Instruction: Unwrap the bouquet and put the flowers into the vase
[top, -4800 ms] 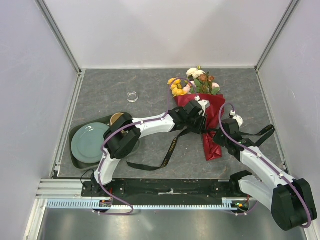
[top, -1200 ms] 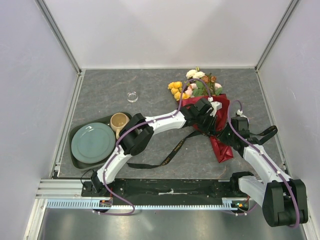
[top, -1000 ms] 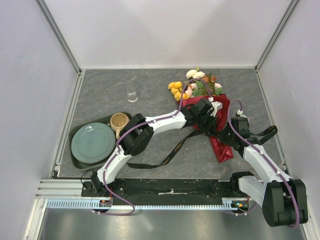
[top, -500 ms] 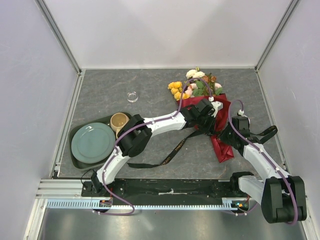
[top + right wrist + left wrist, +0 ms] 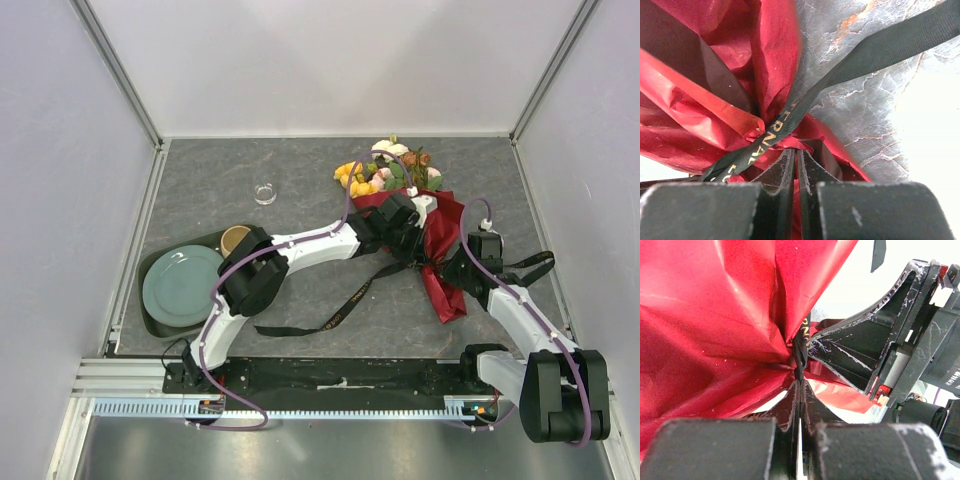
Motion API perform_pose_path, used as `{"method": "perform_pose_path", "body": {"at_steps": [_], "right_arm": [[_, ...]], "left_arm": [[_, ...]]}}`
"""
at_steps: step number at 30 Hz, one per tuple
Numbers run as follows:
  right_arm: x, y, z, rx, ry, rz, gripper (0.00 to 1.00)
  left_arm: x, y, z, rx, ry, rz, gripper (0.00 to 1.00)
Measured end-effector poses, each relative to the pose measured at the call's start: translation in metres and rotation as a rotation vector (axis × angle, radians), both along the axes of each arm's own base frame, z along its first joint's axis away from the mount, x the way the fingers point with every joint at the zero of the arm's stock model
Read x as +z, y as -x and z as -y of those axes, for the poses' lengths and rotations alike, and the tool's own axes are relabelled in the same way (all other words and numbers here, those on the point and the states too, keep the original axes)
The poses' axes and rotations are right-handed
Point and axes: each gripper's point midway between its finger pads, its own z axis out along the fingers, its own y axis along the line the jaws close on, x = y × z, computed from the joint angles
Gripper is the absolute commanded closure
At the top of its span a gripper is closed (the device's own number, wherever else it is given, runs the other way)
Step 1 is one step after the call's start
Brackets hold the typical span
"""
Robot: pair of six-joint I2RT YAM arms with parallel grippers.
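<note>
L gripper (image 5: pixel 800 386) pressed shut on ribbon (image 5: pixel 799 349) at bouquet (image 5: pixel 446 216) waist; R gripper (image 5: pixel 796 153) pinched on wrap (image 5: pixel 690 125). Risk: wrap torn, flowers (image 5: pixel 385 172) at 12 o'clock dragged, if knot jammed

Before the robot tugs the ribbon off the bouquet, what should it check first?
1. Left gripper shut on the black ribbon at the tie: ok.
2. Right gripper pinching the red paper wrap to steady it: ok.
3. Ribbon undone: not ok, it is cinched round the wrap.
4. Ribbon loose enough to slip off: cannot tell.
5. Flowers out of the wrap: not ok.
6. Glass vase clear of both grippers: ok, it stands well apart from them.
</note>
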Motion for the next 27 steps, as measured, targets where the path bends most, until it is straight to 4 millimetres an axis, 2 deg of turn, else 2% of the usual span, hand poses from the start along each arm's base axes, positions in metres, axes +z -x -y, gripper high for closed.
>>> {"method": "perform_pose_path", "body": {"at_steps": [10, 18, 23, 27], "right_arm": [[0.005, 0.004, -0.012, 0.083, -0.042, 0.011, 0.83], [0.026, 0.002, -0.022, 0.139, -0.076, 0.037, 0.77], [0.046, -0.009, -0.027, 0.162, -0.098, 0.082, 0.74], [0.048, -0.014, -0.029, 0.168, -0.106, 0.084, 0.73]], "left_arm": [[0.005, -0.007, -0.004, 0.022, 0.028, -0.033, 0.98], [-0.007, -0.001, -0.012, 0.019, 0.031, -0.042, 0.98], [-0.003, -0.001, -0.009, 0.024, 0.055, -0.051, 0.94], [-0.001, -0.001, -0.007, 0.023, 0.066, -0.048, 0.93]]}}
